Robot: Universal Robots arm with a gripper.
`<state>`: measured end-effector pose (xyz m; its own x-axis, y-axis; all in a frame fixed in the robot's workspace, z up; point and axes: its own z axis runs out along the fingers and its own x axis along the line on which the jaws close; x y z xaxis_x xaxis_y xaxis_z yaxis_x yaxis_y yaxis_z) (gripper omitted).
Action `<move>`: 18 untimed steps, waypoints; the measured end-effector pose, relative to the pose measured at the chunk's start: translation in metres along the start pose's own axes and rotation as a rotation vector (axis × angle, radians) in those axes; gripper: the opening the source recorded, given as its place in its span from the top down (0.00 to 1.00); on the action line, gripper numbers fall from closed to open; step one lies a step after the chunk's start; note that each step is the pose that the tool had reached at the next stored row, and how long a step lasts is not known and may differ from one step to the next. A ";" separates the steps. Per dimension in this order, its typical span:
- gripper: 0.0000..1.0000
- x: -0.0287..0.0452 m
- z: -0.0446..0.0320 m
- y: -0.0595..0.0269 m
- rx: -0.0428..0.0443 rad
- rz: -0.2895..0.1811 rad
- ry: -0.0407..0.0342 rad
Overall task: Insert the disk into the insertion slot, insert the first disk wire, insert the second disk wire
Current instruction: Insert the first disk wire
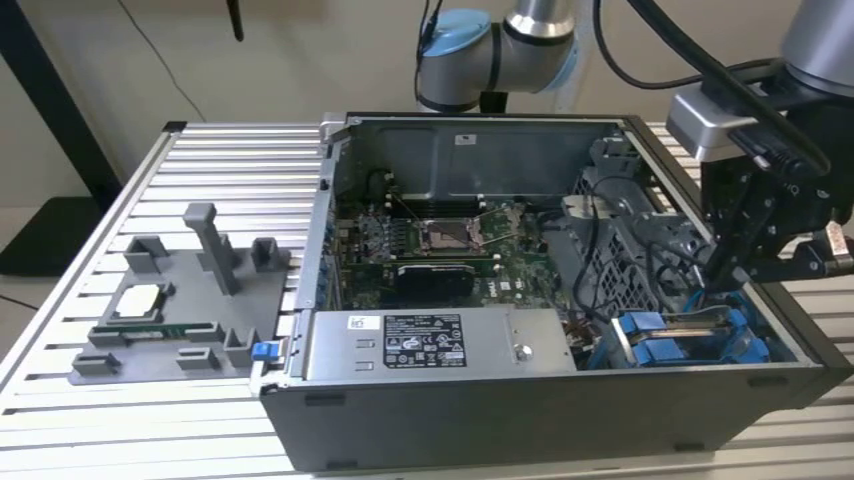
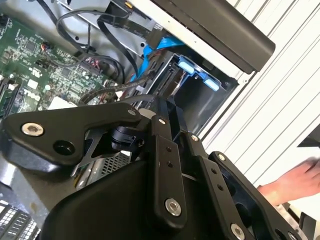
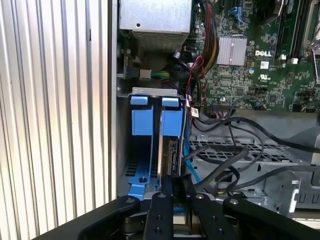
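Step 1, I judge: the black claw [image 3: 175,184], narrow, is near but does not hold the dark edge-on disk [image 3: 172,155] in the grey blue-railed insertion slot [image 1: 657,348], exterior view's lower right; seating needs a straight push

We see a ribbed, silvery aluminium bench [image 1: 80,200] with long parallel grooves, softly and evenly lit. Behind it stands a plain cream wall [image 1: 307,50]. At the exterior view's left a black post [image 1: 54,100] slants down to a dark base [image 1: 40,240].

Silver arm [image 1: 539,18], blue joint caps [image 1: 461,38], black screw-studded pincer [image 3: 175,184], black cables [image 1: 663,45]
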<state>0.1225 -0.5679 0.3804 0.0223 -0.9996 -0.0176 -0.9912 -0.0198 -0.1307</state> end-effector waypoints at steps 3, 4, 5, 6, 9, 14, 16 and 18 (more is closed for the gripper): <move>1.00 0.0011 0.0006 -0.0026 -0.0068 0.001 0.0001; 1.00 0.0014 0.0009 -0.0035 -0.0096 0.002 0.0000; 1.00 0.0019 0.0011 -0.0044 -0.0126 0.002 0.0001; 1.00 0.0023 0.0013 -0.0053 -0.0158 0.003 0.0000; 1.00 0.0031 0.0019 -0.0078 -0.0314 0.004 -0.0001; 1.00 0.0036 0.0037 -0.0107 -0.0568 0.006 -0.0006; 1.00 0.0037 0.0048 -0.0110 -0.0631 0.008 -0.0004; 1.00 0.0038 0.0063 -0.0109 -0.0672 0.012 -0.0019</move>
<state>0.1343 -0.5714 0.3755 0.0109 -0.9997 -0.0206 -0.9979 -0.0096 -0.0636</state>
